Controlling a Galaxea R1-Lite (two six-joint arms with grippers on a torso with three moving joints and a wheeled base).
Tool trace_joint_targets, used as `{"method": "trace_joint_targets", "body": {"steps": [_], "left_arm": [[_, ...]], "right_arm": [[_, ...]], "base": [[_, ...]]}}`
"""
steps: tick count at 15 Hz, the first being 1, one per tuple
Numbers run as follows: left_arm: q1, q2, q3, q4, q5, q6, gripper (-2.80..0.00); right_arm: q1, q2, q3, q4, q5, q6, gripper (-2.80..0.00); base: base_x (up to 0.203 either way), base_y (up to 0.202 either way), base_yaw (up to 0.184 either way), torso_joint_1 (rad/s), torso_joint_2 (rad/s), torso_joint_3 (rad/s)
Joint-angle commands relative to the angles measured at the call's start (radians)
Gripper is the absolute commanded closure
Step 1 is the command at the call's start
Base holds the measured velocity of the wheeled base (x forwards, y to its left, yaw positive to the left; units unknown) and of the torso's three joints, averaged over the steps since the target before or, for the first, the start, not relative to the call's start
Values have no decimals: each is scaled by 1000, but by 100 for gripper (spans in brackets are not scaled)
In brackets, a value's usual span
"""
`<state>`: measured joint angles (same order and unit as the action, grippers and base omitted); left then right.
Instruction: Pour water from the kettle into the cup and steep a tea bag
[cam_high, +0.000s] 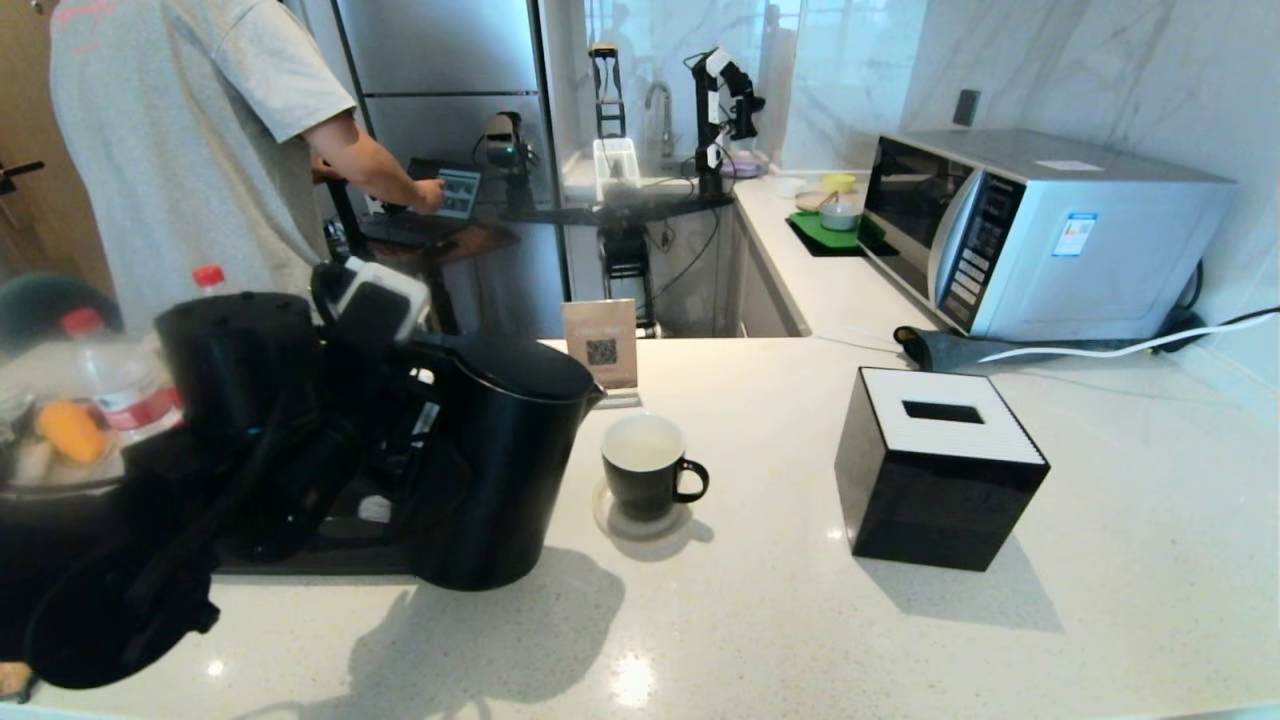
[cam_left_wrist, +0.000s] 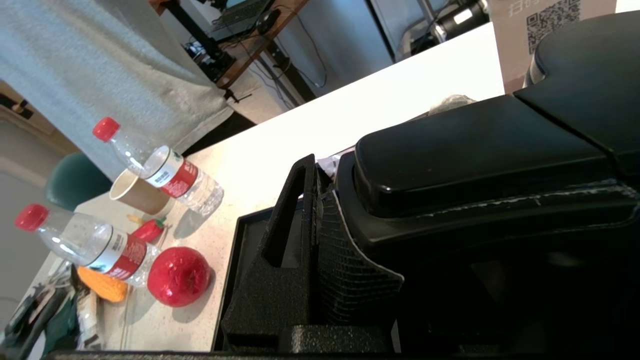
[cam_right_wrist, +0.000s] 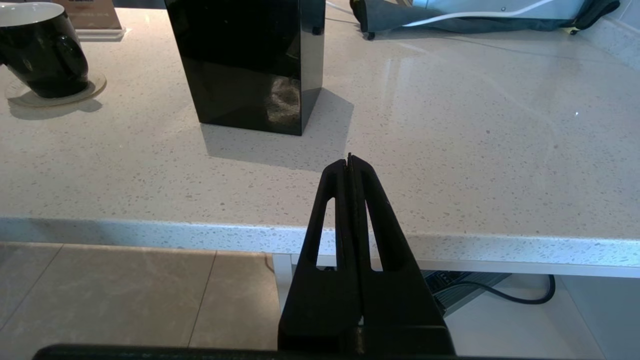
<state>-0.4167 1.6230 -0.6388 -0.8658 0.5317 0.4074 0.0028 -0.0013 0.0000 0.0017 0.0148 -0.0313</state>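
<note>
The matte-black kettle (cam_high: 495, 460) is held up off the counter at the left, its spout towards the cup (cam_high: 645, 468). My left gripper (cam_high: 400, 395) is shut on the kettle's loop handle (cam_left_wrist: 475, 155); in the left wrist view one finger's pad (cam_left_wrist: 345, 260) presses on the handle and the other finger is hidden behind it. The small black mug sits on a round coaster (cam_high: 640, 525), with a pale yellowish tint low in its white inside. My right gripper (cam_right_wrist: 349, 160) is shut on nothing, off the counter's front edge, and is absent from the head view. The tea bag is out of view.
A black cube tissue box (cam_high: 940, 470) stands right of the mug. A microwave (cam_high: 1040, 230) is at the back right, a QR sign (cam_high: 601, 345) behind the mug. Red-capped bottles (cam_left_wrist: 160, 172), a paper cup (cam_left_wrist: 132, 192) and a red fruit (cam_left_wrist: 179, 276) crowd the far left beside a black tray (cam_high: 300, 560). A person (cam_high: 200, 130) stands behind.
</note>
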Motion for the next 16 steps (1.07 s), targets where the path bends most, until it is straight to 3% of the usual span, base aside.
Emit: {"method": "trace_joint_targets", "body": {"steps": [1,16], "left_arm": [[-19,12,-23,29,17,2,0],[-74,31,-99,186,54,4,0]], "right_arm": [[0,1,0,0,1,-1,0],[0,1,0,0,1,-1,0]], "base": [[0,0,0,0,0,0],[0,0,0,0,0,0]]}}
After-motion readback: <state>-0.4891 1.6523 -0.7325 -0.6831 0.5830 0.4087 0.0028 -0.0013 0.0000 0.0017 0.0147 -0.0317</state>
